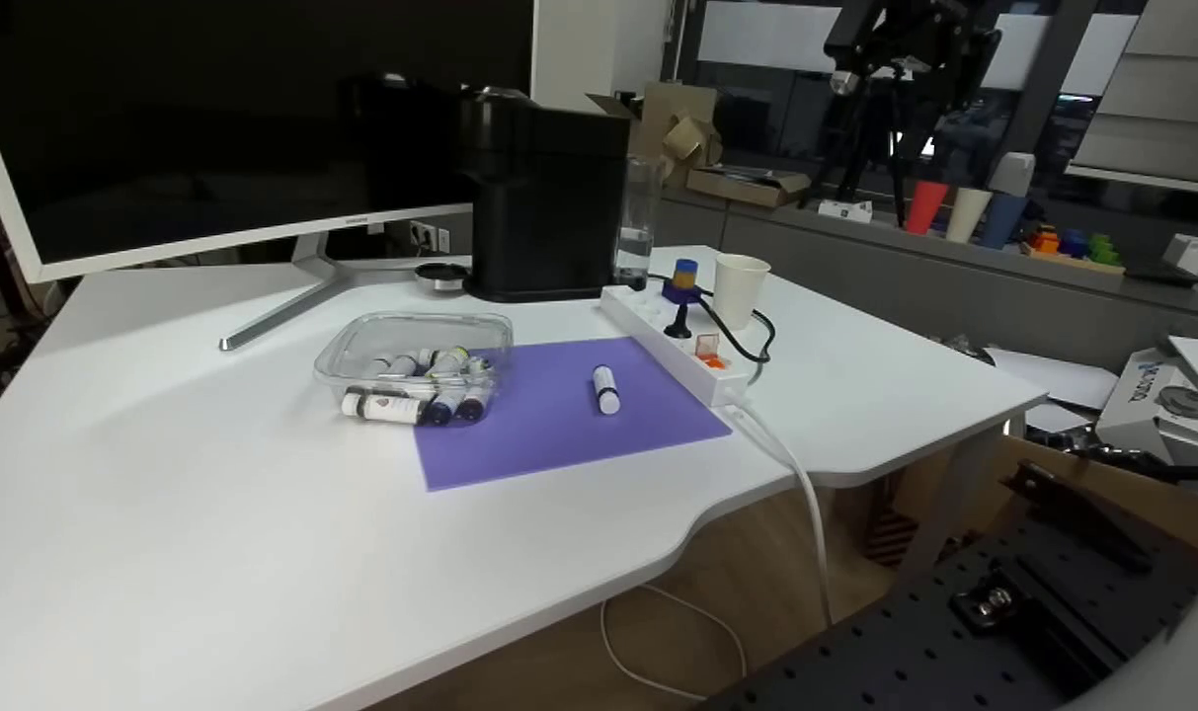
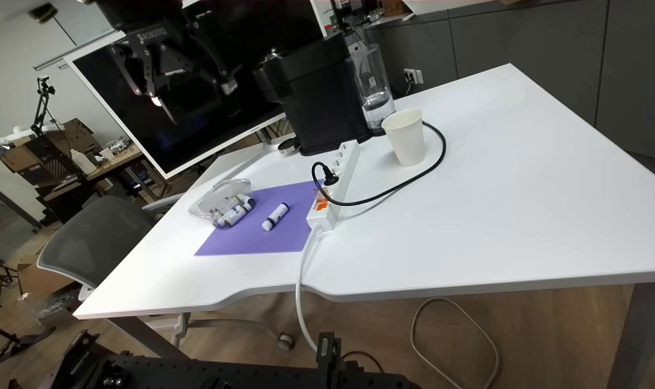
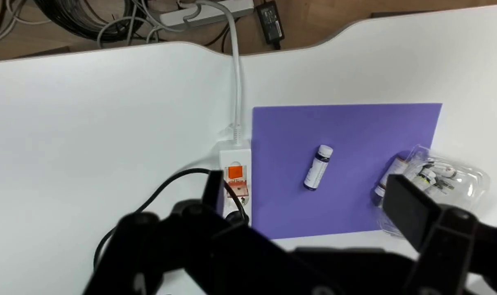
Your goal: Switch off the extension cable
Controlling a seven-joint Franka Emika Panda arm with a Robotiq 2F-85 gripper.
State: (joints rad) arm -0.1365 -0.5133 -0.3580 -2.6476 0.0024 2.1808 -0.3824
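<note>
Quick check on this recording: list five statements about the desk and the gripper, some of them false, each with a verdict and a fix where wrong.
1. A black plug sits in the power strip. True.
2. The gripper is shut on the loose tube. False: it is open, and the loose tube lies on the purple sheet.
3. The white cord runs over the edge of the table. True.
4. The paper cup stands on the purple sheet. False: it stands on the table, beside the power strip.
5. The switch on the power strip is green. False: it is orange.
</note>
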